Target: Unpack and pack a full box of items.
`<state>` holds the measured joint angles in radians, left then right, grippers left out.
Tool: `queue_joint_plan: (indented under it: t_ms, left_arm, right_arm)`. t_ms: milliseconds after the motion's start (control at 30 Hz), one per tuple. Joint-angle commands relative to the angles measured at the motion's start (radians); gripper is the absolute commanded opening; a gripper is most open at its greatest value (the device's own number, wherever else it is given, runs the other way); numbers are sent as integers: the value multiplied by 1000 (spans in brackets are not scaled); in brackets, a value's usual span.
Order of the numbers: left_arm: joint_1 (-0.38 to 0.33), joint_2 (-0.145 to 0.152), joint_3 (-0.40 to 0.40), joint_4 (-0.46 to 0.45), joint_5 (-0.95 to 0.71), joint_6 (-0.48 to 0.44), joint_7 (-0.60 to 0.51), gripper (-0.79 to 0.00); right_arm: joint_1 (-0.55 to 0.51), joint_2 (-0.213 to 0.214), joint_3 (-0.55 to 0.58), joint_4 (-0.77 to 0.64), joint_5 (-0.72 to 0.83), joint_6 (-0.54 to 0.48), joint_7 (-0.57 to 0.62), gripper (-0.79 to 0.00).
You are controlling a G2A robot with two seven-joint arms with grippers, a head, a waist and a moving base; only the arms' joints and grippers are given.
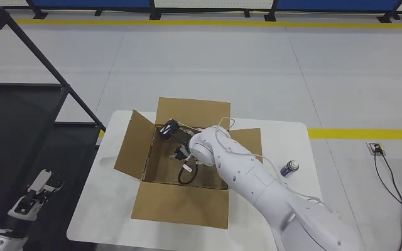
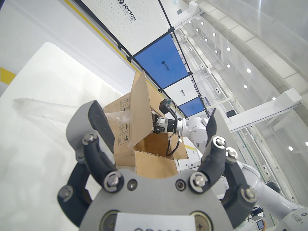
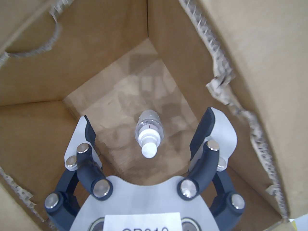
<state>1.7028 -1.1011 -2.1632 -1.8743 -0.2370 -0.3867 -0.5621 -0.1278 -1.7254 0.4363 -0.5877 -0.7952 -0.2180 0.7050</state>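
The box [image 1: 179, 204] sits open in the middle of the counter [image 1: 107, 194], its flaps folded outward so an arm can come in from above. The right arm reaches over the near right flap and down inside.

The right pincer [image 3: 147, 118] is released, its fingers [image 3: 89, 131] spread wide. It reaches at a slant toward a bottle [image 3: 149, 131] that stands upright on the box floor, white cap pointing up at the wrist. The bottle is centred between the spread fingers and apart from both, so nothing is grasped.

That line-up looks deliberate. Moving on along that slant would bring the pads to either side of the bottle, and its upright stance leaves room on both sides. The walls are close and their top edges are torn, so I judge any descent should be careful to avoid snagging cardboard.

A can [image 1: 289, 168] stands upright on the counter near the right edge, well apart from the box. With one item outside and one inside, the task looks partway through.

The left pincer [image 2: 154, 117] is beyond the counter's left edge, released and empty. It faces the box from there, out of the working arm's way.
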Motion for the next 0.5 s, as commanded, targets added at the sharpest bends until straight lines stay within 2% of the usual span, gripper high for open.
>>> queue_joint_plan:
  t_ms: [0, 133, 233, 333, 467]
  left_arm:
    - [-2, 0, 4, -2, 1, 2, -1, 0]
    - [-7, 1, 16, -10, 7, 5, -3, 0]
    - [-12, 1, 27, -20, 14, 7, -7, 0]
    - [-15, 1, 37, -29, 23, 9, -7, 0]
    - [-18, 2, 53, -38, 35, 13, -6, 0]
  right_arm:
    - [-5, 18, 18, -55, -18, -2, 4, 0]
    - [-68, 84, 79, -268, -96, 34, 16, 0]
    - [-180, 162, 172, -522, -216, 116, 57, 0]
    - [-363, 250, 322, -832, -383, 214, 151, 0]
    - [-663, 343, 599, -1202, -561, 248, 251, 0]
